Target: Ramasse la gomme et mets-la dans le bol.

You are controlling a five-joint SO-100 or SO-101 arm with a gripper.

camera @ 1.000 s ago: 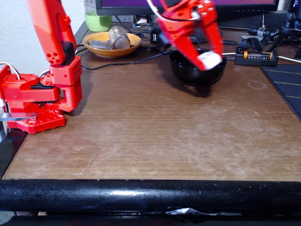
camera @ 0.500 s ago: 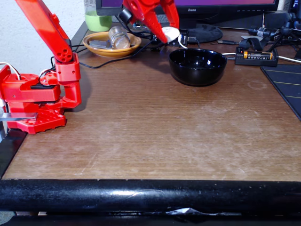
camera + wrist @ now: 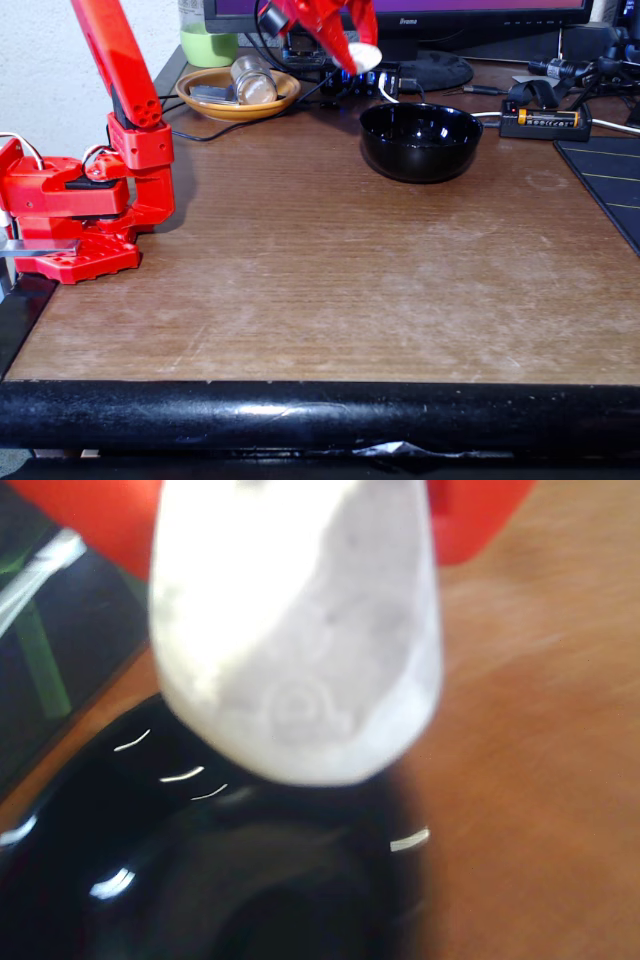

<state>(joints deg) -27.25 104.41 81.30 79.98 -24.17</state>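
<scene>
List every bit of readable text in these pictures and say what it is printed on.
"iiyama": small white brand mark on the monitor bezel, fixed view; tiny, so the reading is uncertain.
Print on the yellow battery: too small to read.
Round embossed mark on the eraser, wrist view: too blurred to read.

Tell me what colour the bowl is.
Glossy black bowl, clearest in the fixed view.

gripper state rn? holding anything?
Gripper: shut on the white eraser, held in the air up and to the left of the black bowl in the fixed view.
</scene>
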